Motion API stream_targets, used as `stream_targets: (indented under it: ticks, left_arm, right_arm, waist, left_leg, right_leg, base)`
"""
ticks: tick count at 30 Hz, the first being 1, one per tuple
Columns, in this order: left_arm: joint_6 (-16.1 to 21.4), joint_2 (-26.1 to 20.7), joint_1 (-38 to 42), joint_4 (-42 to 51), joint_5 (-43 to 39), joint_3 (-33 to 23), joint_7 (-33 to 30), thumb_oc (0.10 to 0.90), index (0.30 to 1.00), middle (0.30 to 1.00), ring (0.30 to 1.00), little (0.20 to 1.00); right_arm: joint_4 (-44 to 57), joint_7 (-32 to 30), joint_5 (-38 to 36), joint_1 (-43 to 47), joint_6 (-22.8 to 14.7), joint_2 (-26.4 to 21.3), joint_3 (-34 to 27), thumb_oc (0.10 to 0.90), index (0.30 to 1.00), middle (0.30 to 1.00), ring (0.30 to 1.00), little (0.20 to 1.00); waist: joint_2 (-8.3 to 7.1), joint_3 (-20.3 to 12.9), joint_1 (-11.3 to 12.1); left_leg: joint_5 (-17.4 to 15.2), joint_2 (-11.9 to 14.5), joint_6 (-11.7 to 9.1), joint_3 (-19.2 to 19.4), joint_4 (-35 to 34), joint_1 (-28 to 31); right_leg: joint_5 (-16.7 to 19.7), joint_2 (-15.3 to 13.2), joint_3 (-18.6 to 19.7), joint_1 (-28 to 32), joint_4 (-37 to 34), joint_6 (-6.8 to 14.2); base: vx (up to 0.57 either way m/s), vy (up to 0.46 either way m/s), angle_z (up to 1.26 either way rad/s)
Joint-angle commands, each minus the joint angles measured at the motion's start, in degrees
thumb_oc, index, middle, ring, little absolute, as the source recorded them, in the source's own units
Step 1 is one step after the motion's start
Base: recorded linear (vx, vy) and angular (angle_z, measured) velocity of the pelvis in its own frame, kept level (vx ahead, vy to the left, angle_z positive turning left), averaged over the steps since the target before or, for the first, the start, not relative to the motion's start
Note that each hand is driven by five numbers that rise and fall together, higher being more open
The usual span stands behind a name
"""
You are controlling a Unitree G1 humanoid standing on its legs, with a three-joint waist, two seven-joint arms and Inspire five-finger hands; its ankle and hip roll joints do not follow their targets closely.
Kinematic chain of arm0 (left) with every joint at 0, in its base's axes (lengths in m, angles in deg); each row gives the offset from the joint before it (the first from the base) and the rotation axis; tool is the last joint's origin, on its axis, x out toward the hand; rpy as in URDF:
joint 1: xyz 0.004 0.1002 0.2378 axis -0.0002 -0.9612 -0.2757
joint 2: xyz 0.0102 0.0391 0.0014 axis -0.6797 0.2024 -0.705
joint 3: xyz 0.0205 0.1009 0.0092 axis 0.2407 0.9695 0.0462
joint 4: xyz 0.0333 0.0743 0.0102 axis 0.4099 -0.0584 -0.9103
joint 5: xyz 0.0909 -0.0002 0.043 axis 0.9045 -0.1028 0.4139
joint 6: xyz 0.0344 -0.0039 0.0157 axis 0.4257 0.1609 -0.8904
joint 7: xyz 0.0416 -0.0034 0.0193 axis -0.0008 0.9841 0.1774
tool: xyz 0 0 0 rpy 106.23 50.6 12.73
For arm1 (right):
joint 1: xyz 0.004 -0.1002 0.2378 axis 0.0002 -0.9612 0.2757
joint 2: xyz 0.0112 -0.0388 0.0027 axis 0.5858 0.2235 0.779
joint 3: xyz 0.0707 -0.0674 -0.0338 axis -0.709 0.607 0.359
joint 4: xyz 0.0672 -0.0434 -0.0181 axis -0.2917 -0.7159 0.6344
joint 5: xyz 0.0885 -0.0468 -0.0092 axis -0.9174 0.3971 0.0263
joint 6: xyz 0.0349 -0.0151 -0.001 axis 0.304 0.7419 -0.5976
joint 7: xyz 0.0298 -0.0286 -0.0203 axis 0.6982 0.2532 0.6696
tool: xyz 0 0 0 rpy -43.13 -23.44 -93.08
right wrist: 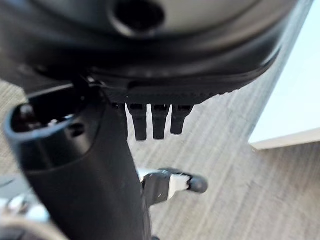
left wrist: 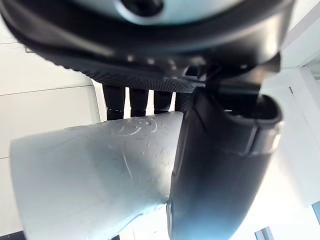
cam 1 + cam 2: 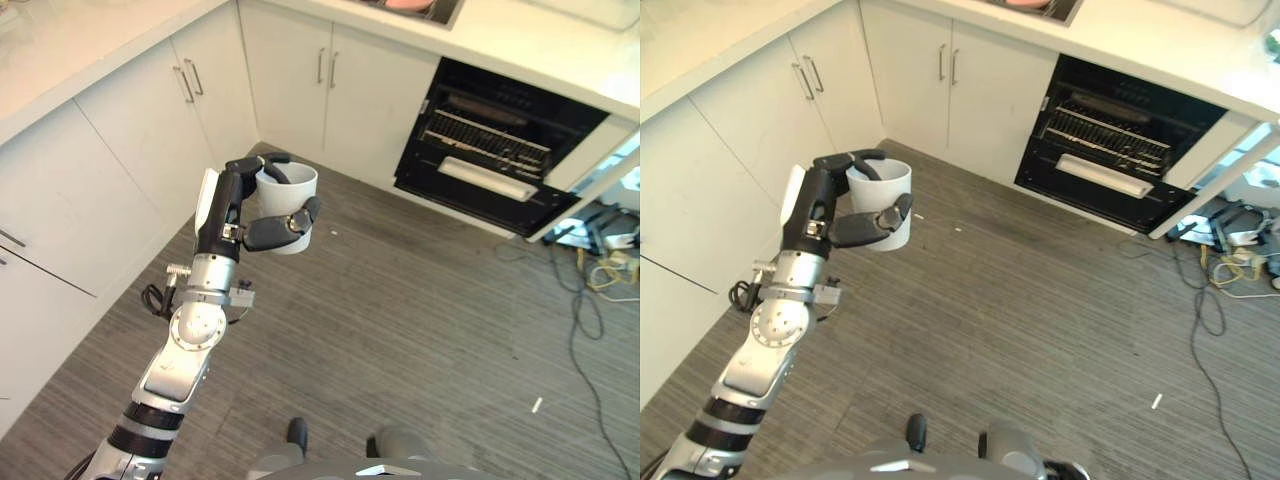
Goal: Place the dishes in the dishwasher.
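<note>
Bright, even daylight; head views crisp, wrist views soft up close.
Countertop (image 3: 560, 50) blown near white, brightest glare along the right edge of the head views. Dishwasher (image 3: 490, 150) cavity stays dark. Soft, weak shadows on the floor (image 3: 420, 320). Left hand (image 2: 220, 170) and right hand (image 1: 75, 165) loom blurred; cup (image 2: 90, 175) shows scratches.
</note>
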Motion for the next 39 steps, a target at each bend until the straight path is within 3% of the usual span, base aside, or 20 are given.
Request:
stream_targets:
  ticks: [1, 2, 3, 6, 9, 12, 17, 19, 21, 22, 24, 27, 28, 30, 31, 34, 36, 37, 38, 39]
  left_arm:
    - [6.0, -2.43, 4.23, 7.14, 1.43, -0.43, 0.26, 0.4, 0.3, 0.3, 0.3, 0.3]
    - [6.09, -2.08, 4.26, 6.74, 0.59, -0.27, 0.5, 0.4, 0.3, 0.3, 0.3, 0.3]
    - [5.37, -3.13, 2.66, 7.14, 1.8, -0.01, 0.6, 0.4, 0.3, 0.3, 0.3, 0.3]
    - [6.02, -1.27, 2.86, 6.39, 0.56, 0.43, 1.59, 0.4, 0.3, 0.3, 0.3, 0.3]
    - [6.33, -0.76, 2.57, 6.69, -1.58, -0.38, 2.63, 0.4, 0.3, 0.3, 0.3, 0.3]
    - [6.27, -0.24, 4.25, 6.16, -3.59, 0.75, 3.31, 0.4, 0.3, 0.3, 0.3, 0.3]
    - [6.24, 0.15, 6.21, 5.55, -4.67, 1.29, 2.99, 0.4, 0.3, 0.3, 0.3, 0.3]
    - [6.46, 0.72, 6.98, 4.82, -4.18, 2.17, 2.63, 0.4, 0.3, 0.3, 0.3, 0.3]
    - [6.48, 0.93, 7.38, 4.48, -3.78, 2.72, 2.43, 0.4, 0.3, 0.3, 0.3, 0.3]
    - [6.27, 1.17, 8.01, 4.23, -3.2, 3.41, 2.2, 0.4, 0.3, 0.3, 0.3, 0.3]
    - [6.2, 1.23, 8.06, 3.73, -3.24, 3.6, 2.04, 0.4, 0.3, 0.3, 0.3, 0.3]
    - [5.94, 0.15, 8.06, 3.76, -2.05, 3.69, 1.85, 0.4, 0.3, 0.3, 0.3, 0.3]
    - [5.6, -0.49, 8.25, 4.17, -1.59, 3.45, 1.63, 0.4, 0.3, 0.3, 0.3, 0.3]
    - [5.38, -1.3, 8.53, 4.28, -1.43, 3.06, 1.44, 0.4, 0.3, 0.3, 0.3, 0.3]
    - [5.2, -1.55, 9.1, 3.62, -0.15, 3.1, 0.12, 0.4, 0.3, 0.3, 0.3, 0.3]
    - [5.43, -1.55, 8.66, 4.02, 1.97, 1.53, -1.04, 0.4, 0.3, 0.3, 0.3, 0.3]
    - [5.7, -1.38, 7.75, 3.78, 3.16, 0.91, -0.8, 0.4, 0.3, 0.3, 0.3, 0.3]
    - [5.77, -1.22, 7.69, 3.68, 3.18, 1.03, -0.81, 0.4, 0.3, 0.3, 0.3, 0.3]
    - [5.54, -2.31, 7.13, 3.08, 5.37, 0.35, -0.96, 0.4, 0.3, 0.3, 0.3, 0.3]
    - [5.01, -2.99, 6.75, 3.04, 6.89, -0.5, -1.34, 0.4, 0.3, 0.3, 0.3, 0.3]
  right_arm:
    - [-1.61, -0.49, -2.73, 3.46, -1.02, 1.87, 1.78, 0.8, 0.9, 0.9, 0.9, 0.9]
    - [-1.77, -0.81, -2.9, 2.94, -1.05, 1.44, 1.92, 0.8, 0.9, 0.9, 0.9, 0.9]
    - [-2.95, -2.14, -2.44, 2.04, -0.38, 1.29, 2.39, 0.8, 0.9, 0.9, 0.9, 0.9]
    - [-3.54, -0.72, -2.42, 0.81, -0.27, 1.59, 2.15, 0.8, 0.9, 0.9, 0.9, 0.9]
    - [-4.12, -0.74, -2.26, 0.91, 0.17, 0.46, 0.76, 0.8, 0.9, 0.9, 0.9, 0.9]
    - [-2.96, -1.43, -4.21, 1.96, -0.55, -1.16, -0.76, 0.8, 0.9, 0.9, 0.9, 0.9]
    - [-1.77, -1.88, -8.97, 3.25, -1.12, -1.71, -2.55, 0.8, 0.9, 0.9, 0.9, 0.9]
    - [-0.81, -1.23, -11.17, 3.08, -1.57, -1.97, -3.47, 0.8, 0.9, 0.9, 0.9, 0.9]
    - [-0.66, -1.49, -11.48, 2.98, -1.66, -2.1, -3.74, 0.8, 0.9, 0.9, 0.9, 0.9]
    - [-0.59, -2.27, -11.33, 3.19, -1.74, -2.14, -3.76, 0.8, 0.9, 0.9, 0.9, 0.9]
    - [-0.21, -2.55, -12.01, 3.26, -1.9, -2.12, -4.5, 0.8, 0.9, 0.9, 0.9, 0.9]
    - [2.75, -3.73, -13.8, 2.14, -2.67, -2.2, -6.63, 0.8, 0.9, 0.9, 0.9, 0.9]
    - [3.6, -4.27, -14.31, 1.78, -2.73, -1.94, -7.14, 0.8, 0.9, 0.9, 0.9, 0.9]
    - [5.51, -4.65, -14.71, 1.55, -3.26, -1.45, -7.51, 0.8, 0.9, 0.9, 0.9, 0.9]
    - [9.44, -5.29, -13.73, 1.65, -4.17, -1.58, -7.08, 0.8, 0.9, 0.9, 0.9, 0.9]
    - [19.9, -7.2, -9.16, 1.24, -5.7, -4.06, -7.08, 0.8, 0.9, 0.9, 0.9, 0.9]
    - [28.54, -9.13, -4.75, -0.33, -7.3, -6.99, -8.14, 0.8, 0.9, 0.9, 0.9, 0.9]
    - [29.24, -9.3, -4.51, -0.91, -6.99, -7.06, -8.29, 0.8, 0.9, 0.9, 0.9, 0.9]
    - [38.55, -10.83, -0.96, -2.09, -8.52, -9.87, -10.43, 0.8, 0.9, 0.9, 0.9, 0.9]
    - [44.41, -12.0, 0.92, -1.97, -9.45, -11.4, -12.15, 0.8, 0.9, 0.9, 0.9, 0.9]
  waist:
    - [-2.76, -1.9, -2.23]
    - [-4.47, -2.35, -3.42]
    - [-5.13, -2.29, -4.07]
    - [-6.06, -3.85, -3.92]
    - [-6.82, -3.74, -4.47]
    - [-8.39, -2.38, -4.72]
    - [-8.39, -2.9, -3.44]
    - [-6.69, -4.41, -3.39]
    - [-6.42, -4.51, -3.1]
    - [-5.66, -4.77, -3.05]
    - [-5.08, -5.34, -4.2]
    - [-6.24, -6.1, -5.82]
    - [-6.28, -6.0, -6.06]
    - [-5.94, -5.48, -6.49]
    - [-4.22, -3.69, -7.32]
    - [-3.13, -2.76, -7.86]
    - [-3.95, -3.56, -9.63]
    - [-3.64, -3.55, -9.53]
    - [-4.43, -4.19, -10.15]
    - [-5.02, -4.57, -9.65]
  left_leg:
    - [1.38, -1.23, -5.0, -1.09, -2.31, -4.46]
    - [-0.65, -3.01, -5.94, -2.37, -2.31, -2.76]
    - [-1.76, -2.91, -6.77, -2.71, -2.31, -2.13]
    - [-2.4, -2.77, -7.2, -1.95, -1.07, -1.09]
    - [-2.02, -4.31, -10.52, 1.49, 13.74, -5.02]
    - [1.05, 0.78, -12.63, 8.02, 26.78, -10.37]
    - [-0.51, 3.0, -11.08, 5.7, 17.31, -11.29]
    - [3.2, 6.41, -12.53, 1.01, 3.3, -11.39]
    - [4.51, 6.9, -13.09, -1.45, 0.49, -12.24]
    - [5.22, 6.72, -14.39, -8.0, -1.18, -14.53]
    - [5.12, 6.72, -14.38, -9.43, -0.84, -13.74]
    - [3.66, 6.04, -12.82, -6.05, 0.43, -12.05]
    - [3.41, 5.89, -11.54, -5.33, 1.17, -11.41]
    - [2.11, 5.9, -10.46, -4.12, 1.15, -10.06]
    - [1.68, 5.99, -9.31, -2.04, -0.09, -6.45]
    - [0.95, 4.93, -8.52, 1.85, -2.31, -2.65]
    - [0.2, 3.46, -8.68, 3.36, -2.31, -1.64]
    - [-0.21, 3.67, -8.68, 3.39, -2.31, -1.26]
    - [-1.41, 1.8, -8.35, 4.81, -2.31, -0.24]
    - [-2.2, 0.95, -8.25, 6.09, -2.31, 0.53]
  right_leg:
    - [8.35, 0.71, -0.49, 6.79, -24.29, 2.35]
    - [8.32, 0.21, -1.31, 6.75, -40.71, 1.88]
    - [9.61, -0.25, -1.27, 9.75, -47.33, 1.83]
    - [9.24, 0.14, 0.56, 15.11, -48.43, -0.03]
    - [9.87, -1.83, -0.69, 18.59, -50.88, -0.98]
    - [8.29, -3.03, -0.56, 22.76, -52.01, -2.07]
    - [7.2, -3.54, 3.44, 25.91, -54.27, -1.29]
    - [5.83, -3.7, 7.93, 28.13, -56.39, -0.03]
    - [5.24, -3.99, 9.72, 28.95, -56.81, 0.23]
    - [4.29, -4.66, 14.33, 30.2, -56.9, 0.93]
    - [3.48, -5.57, 17.64, 30.07, -55.57, 1.71]
    - [5.25, -8.86, 20.41, 27.41, -49.85, 4.22]
    - [8.83, -8.2, 21.96, 24.69, -44.42, 4.61]
    - [10.42, -6.4, 22.03, 21.2, -38.11, 4.09]
    - [13.38, -3.96, 16.03, 13.89, -27.88, 4.76]
    - [12.21, -4.9, 3.67, 8.21, -24.81, 4.26]
    - [9.69, -0.81, 1.75, 7.11, -31.82, 4.12]
    - [9.55, -0.63, 1.71, 7.72, -32.31, 4.12]
    - [9.98, 0.6, -1.97, 8.4, -42.36, 3.85]
    - [11.83, -0.86, -7.49, 8.43, -47.27, 3.44]
  base:
    - [0.48, -0.075, 0.64]
    - [0.5, -0.129, 0.85]
    - [0.55, -0.128, 1.19]
    - [0.25, -0.091, 0.82]
    - [0.23, -0.084, 0.35]
    - [0.2, -0.06, 0.26]
    - [0.22, 0.094, -0.49]
    - [0.38, 0.253, -1.01]
    - [0.31, 0.209, -1.11]
    - [0.2, 0.159, -0.89]
    - [0.25, 0.398, -1.1]
    - [0.2, 0.423, -1.6]
    - [0.14, 0.204, -1.01]
    - [0.09, 0.33, -1.15]
    - [0.02, 0.669, -1.12]
    - [0.11, 0.507, -0.97]
    - [0.21, 0.234, -0.7]
    - [0.29, 0.184, -0.3]
    - [0.26, 0.123, -0.23]
    - [0.27, 0.125, -0.27]
